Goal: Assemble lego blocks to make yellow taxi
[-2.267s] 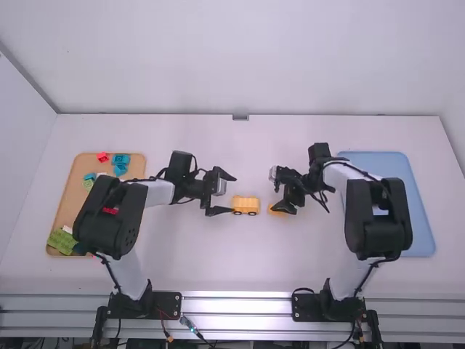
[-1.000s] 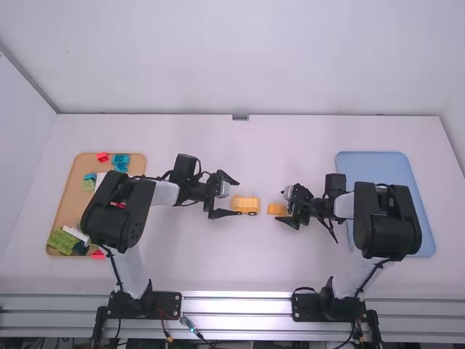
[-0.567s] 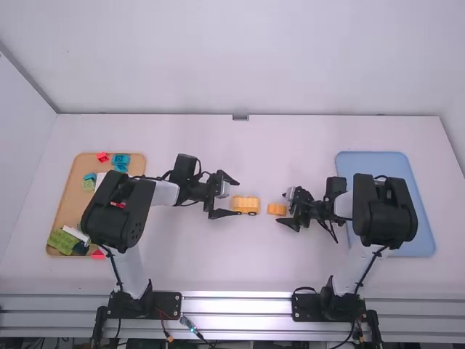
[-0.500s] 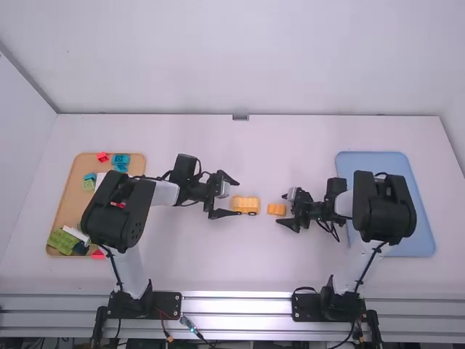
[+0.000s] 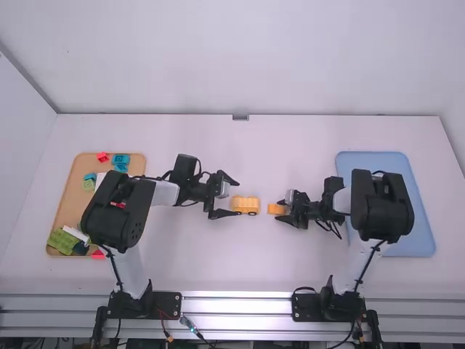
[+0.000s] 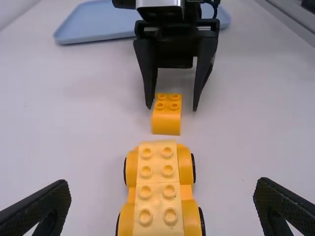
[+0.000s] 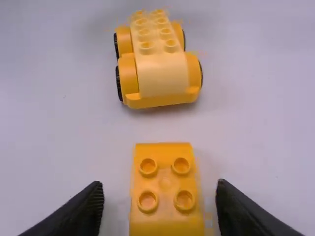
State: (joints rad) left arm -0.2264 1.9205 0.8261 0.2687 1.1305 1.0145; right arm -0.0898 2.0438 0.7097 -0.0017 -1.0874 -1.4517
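My left gripper (image 5: 224, 196) stands open just left of the yellow car (image 5: 247, 205), which rests on its wheels. To the car's right is a loose orange-yellow block (image 5: 276, 209), with my right gripper (image 5: 285, 212) around its right end. In the left wrist view, my left gripper (image 6: 162, 201) is wide open on both sides of the car (image 6: 157, 184); beyond it the block (image 6: 166, 120) lies separate, studs up. In the right wrist view, my right gripper (image 7: 160, 209) is open, one finger on each side of the block (image 7: 166, 184), with gaps at both sides.
A brown tray (image 5: 67, 196) with red, blue and green blocks lies on the left, partly under the left arm. The blue tray (image 5: 423, 218) is on the right, partly beneath the right arm. The white table (image 5: 218, 269) extends around the car.
My right gripper has come down toward the near side, then edged left around the block, its fingers now closer together. The left gripper shifted slightly right and has since stayed still.
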